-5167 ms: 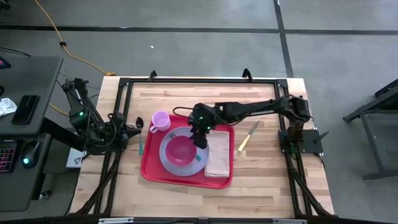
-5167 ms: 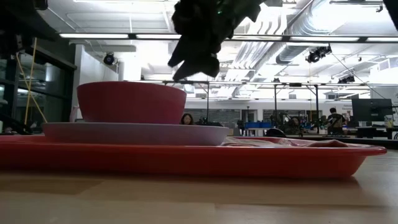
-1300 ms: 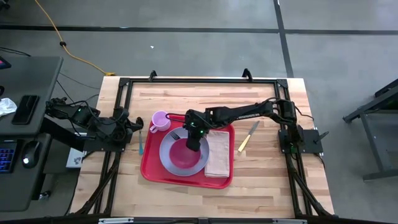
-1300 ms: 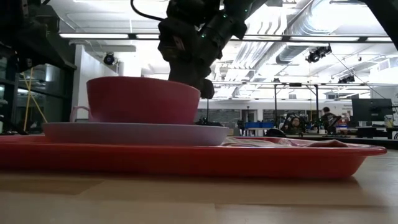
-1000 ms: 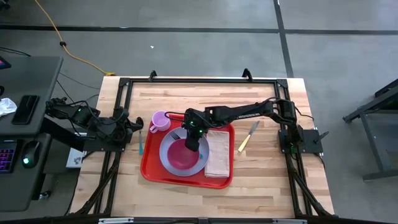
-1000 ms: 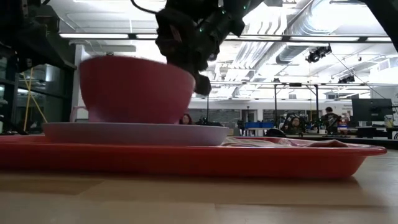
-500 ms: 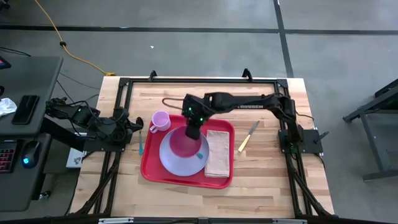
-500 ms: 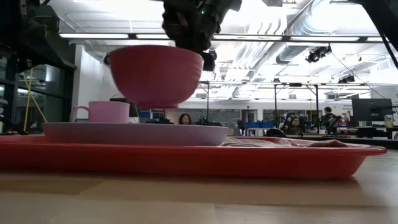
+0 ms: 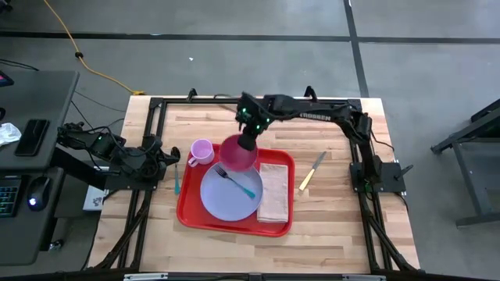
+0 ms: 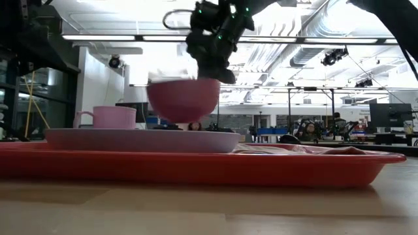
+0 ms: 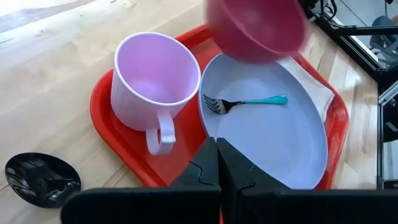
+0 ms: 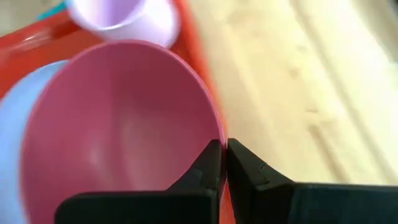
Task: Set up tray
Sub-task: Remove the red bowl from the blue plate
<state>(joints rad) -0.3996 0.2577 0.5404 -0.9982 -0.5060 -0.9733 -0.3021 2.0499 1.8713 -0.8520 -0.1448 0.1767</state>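
Tray [image 9: 187,212] — below right tool [image 9: 248,139] — which grips bowl [image 9: 238,153].

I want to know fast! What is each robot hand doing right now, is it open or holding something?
Left gripper: shut, holding nothing, waiting beside the tray.
Right gripper: shut on the pink bowl rim, holding it above the lavender plate.

Tray mid-table, plate on it, bowl held above its far edge

The tray [image 9: 187,209] lies at the table's [image 9: 336,226] middle. On it the plate [image 9: 219,204] sits left of centre with a fork [image 9: 237,183] lying in it; a napkin [image 9: 273,195] lies on the tray to the plate's right. The cup [image 9: 201,151] stands at the tray's far left corner. The right gripper [image 9: 248,138] holds the bowl [image 9: 238,153] by its rim, in the air over the plate's far edge, right of the cup. A knife [image 9: 311,171] lies on the table right of the tray, a spoon [image 9: 176,168] left of it. The left gripper [image 9: 168,158] rests at the table's left edge.
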